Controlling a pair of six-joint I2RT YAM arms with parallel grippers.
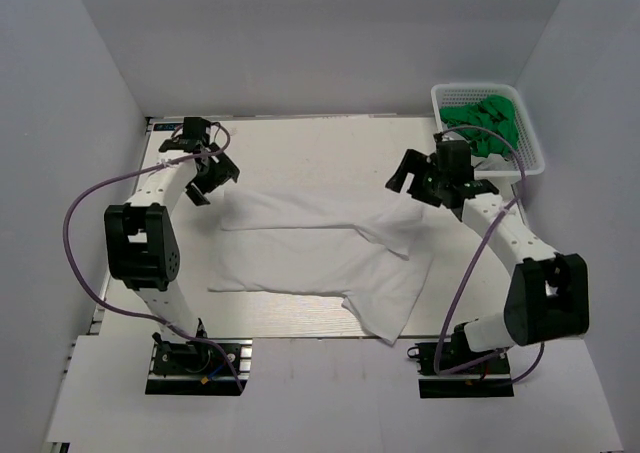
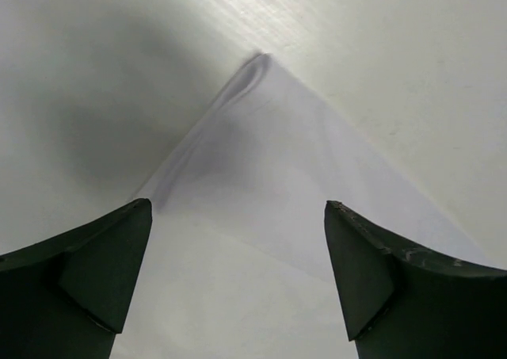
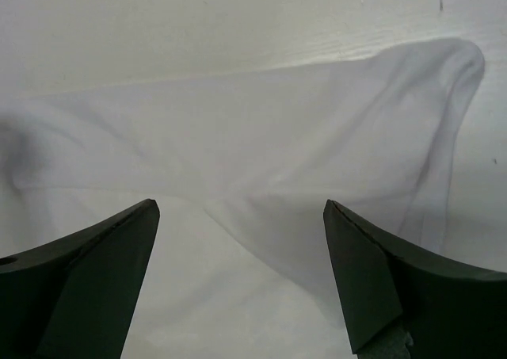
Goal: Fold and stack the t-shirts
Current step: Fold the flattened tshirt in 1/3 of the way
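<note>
A white t-shirt [image 1: 320, 253] lies spread on the table, partly folded, with a flap reaching the front edge. My left gripper [image 1: 213, 178] is open just above its far left corner; that corner shows in the left wrist view [image 2: 261, 161] between the fingers [image 2: 95, 272]. My right gripper [image 1: 418, 186] is open over the shirt's far right corner, seen in the right wrist view [image 3: 317, 137] ahead of the fingers [image 3: 380, 280]. Neither gripper holds cloth. Green t-shirts [image 1: 486, 121] lie in a white basket [image 1: 530, 153] at the back right.
The white table [image 1: 320, 143] is walled by grey panels at the back and sides. The basket stands close behind the right arm. The arm bases [image 1: 195, 368] sit at the front edge, with purple cables looping beside each arm.
</note>
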